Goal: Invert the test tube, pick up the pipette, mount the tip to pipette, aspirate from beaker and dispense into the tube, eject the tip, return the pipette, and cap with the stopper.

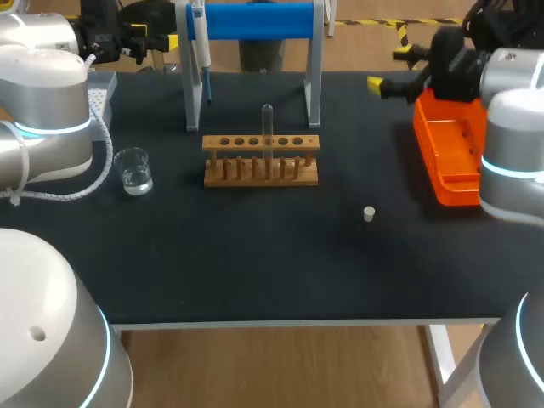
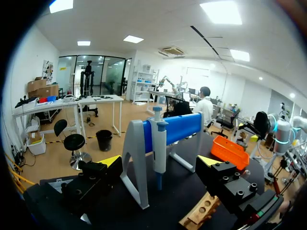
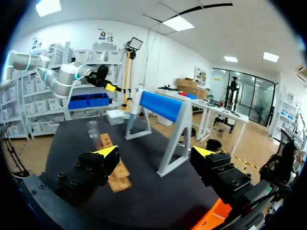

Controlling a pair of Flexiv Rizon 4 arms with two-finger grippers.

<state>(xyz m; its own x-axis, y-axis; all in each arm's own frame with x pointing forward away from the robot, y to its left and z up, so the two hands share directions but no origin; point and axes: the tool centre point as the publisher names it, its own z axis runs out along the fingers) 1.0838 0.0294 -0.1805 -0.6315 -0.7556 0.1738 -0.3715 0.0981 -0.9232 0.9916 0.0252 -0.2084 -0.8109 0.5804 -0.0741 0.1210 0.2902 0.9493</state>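
Observation:
A clear test tube (image 1: 267, 127) stands upright in the wooden rack (image 1: 261, 161) at mid-table. The glass beaker (image 1: 134, 170) holds a little clear liquid, left of the rack. A small white stopper (image 1: 369, 213) lies on the mat to the right. The pipette (image 1: 200, 42) hangs on the blue-topped stand (image 1: 255, 21) behind the rack. My left gripper (image 1: 157, 38) is open at the back left, level with the pipette (image 2: 159, 143), which lies just ahead between its fingers without touching. My right gripper (image 1: 389, 68) is open at the back right, holding nothing.
An orange tray (image 1: 450, 153) sits at the right edge under my right arm. A grey tip box (image 1: 100, 89) sits at the back left. In the right wrist view the rack (image 3: 115, 167) and the stand (image 3: 160, 108) lie ahead of the gripper (image 3: 155, 152).

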